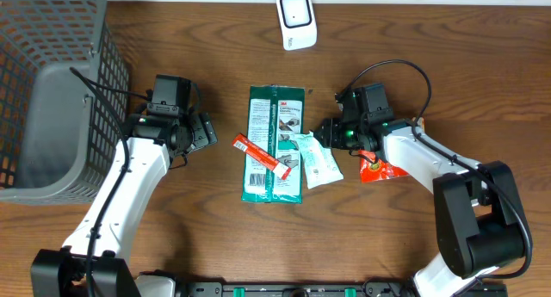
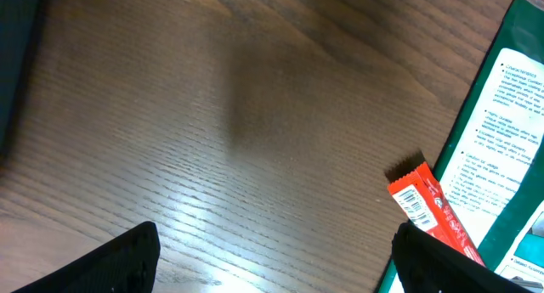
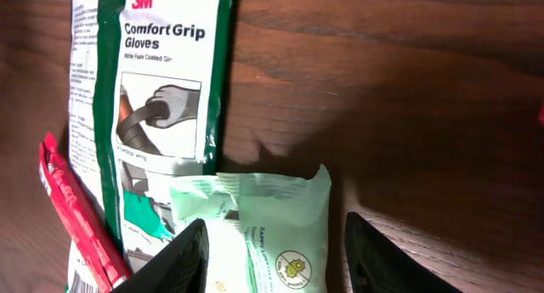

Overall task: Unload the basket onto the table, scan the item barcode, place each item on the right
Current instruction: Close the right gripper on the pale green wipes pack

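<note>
We're poising right hand (image 3: pixel 276 233), released, astride pale green pouch (image 3: pixel 289 200); closing risking pinching gloves pack (image 3: pixel 161 89) too (pouch overlapping it, ahead-left of hand).

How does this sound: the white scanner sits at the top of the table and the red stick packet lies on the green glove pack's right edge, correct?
Not quite: the overhead view shows the red stick packet on the left edge of the green glove pack. The white scanner does sit at the top of the table.
</note>
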Controlling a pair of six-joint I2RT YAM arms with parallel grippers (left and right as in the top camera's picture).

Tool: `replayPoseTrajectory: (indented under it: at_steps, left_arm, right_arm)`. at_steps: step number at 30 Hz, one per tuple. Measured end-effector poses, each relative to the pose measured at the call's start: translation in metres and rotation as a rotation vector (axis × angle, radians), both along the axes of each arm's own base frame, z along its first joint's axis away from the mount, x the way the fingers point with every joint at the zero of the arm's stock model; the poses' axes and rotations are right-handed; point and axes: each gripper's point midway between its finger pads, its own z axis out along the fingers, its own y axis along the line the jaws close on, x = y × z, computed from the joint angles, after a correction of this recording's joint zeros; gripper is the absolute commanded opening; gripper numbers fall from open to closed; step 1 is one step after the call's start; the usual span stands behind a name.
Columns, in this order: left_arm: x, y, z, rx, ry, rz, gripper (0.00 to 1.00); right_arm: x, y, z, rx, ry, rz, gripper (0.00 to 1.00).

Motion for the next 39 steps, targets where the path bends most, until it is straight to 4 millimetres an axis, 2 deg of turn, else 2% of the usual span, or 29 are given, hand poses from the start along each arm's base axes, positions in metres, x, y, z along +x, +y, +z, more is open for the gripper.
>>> replayPoseTrajectory:
  at_steps: [4,8,13,16,22,25,33,39]
  left_arm:
    - [0.000,0.000,0.000,0.000,0.000,0.000,0.88]
    - [0.000,0.000,0.000,0.000,0.000,0.001,0.88]
    - [0.000,0.000,0.000,-0.001,0.000,0.001,0.88]
    - [0.000,0.000,0.000,0.000,0.000,0.001,0.88]
    - [0.000,0.000,0.000,0.000,0.000,0.001,0.88]
    - [0.000,0.000,0.000,0.000,0.000,0.000,0.88]
    - [0.000,0.000,0.000,0.000,0.000,0.001,0.88]
    - [0.000,0.000,0.000,0.000,0.000,0.001,0.89]
  right_arm:
    - [-0.003,0.005,-0.001,-0.013,-0.010,0.035,0.47]
    - [-0.016,0.010,-0.008,-0.067,0.012,0.065,0.44]
    - [-0.028,-0.001,-0.019,-0.167,0.051,0.059,0.36]
    - [-0.028,-0.007,-0.018,-0.192,0.056,0.039,0.34]
    - [-0.032,-0.022,-0.018,-0.181,0.124,-0.047,0.39]
    - [-0.041,-0.025,-0.020,-0.173,0.183,-0.076,0.42]
    - [-0.058,-0.026,-0.019,-0.156,0.272,-0.110,0.47]
    - [-0.052,-0.022,-0.015,-0.136,0.249,-0.115,0.49]
